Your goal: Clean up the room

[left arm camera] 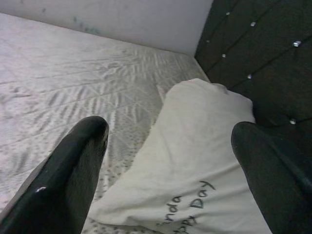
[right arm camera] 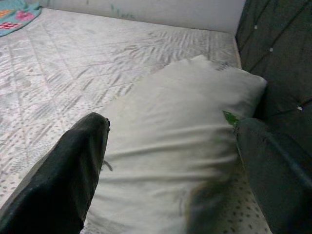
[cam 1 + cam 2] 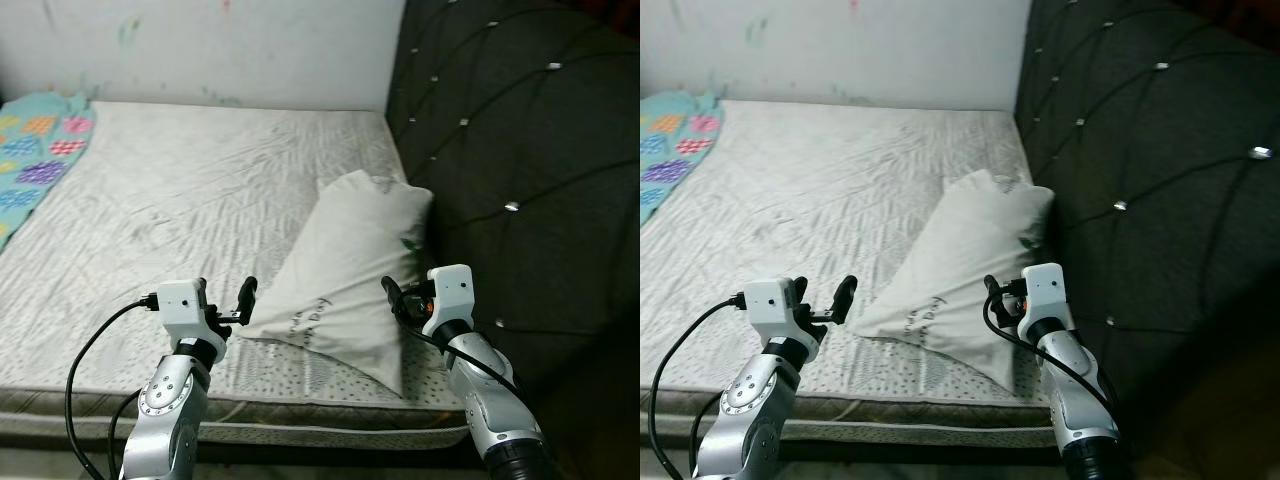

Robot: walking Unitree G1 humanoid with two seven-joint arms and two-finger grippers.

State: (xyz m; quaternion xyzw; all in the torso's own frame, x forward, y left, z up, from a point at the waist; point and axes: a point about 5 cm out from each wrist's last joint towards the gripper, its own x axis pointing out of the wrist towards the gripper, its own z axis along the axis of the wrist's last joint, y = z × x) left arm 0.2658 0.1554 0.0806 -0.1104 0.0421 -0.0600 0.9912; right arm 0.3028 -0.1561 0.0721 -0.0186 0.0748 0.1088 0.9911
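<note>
While both arms reach forward over the near edge of a bare, leaf-patterned mattress [image 3: 180, 190], a white pillow [image 3: 345, 270] lies between them, on the mattress's right side, its far end leaning against the dark tufted headboard [image 3: 520, 150]. The left gripper [image 3: 225, 300] hovers just beside the pillow's near left corner with its two black fingers [image 1: 73, 165] spread wide apart, holding nothing. The right gripper [image 3: 405, 298] sits at the pillow's right edge, close to the headboard; its fingers [image 2: 73, 165] are likewise spread, one on each side of the pillow in the right wrist view, with nothing pinched between them.

Dark handwriting-style lettering runs across the pillow near its lower end. In the left wrist view the readable part is "Day", with a word above it ending in "nda"; the rest is cut off or too small to make out. A small green printed mark [image 2: 230, 118] shows near the pillow's headboard side.

At the mattress's far left corner lies a colourful patchwork blanket [image 3: 35, 150], well apart from the pillow. A white wall [image 3: 220, 45] with faint smudges stands behind the bed.
</note>
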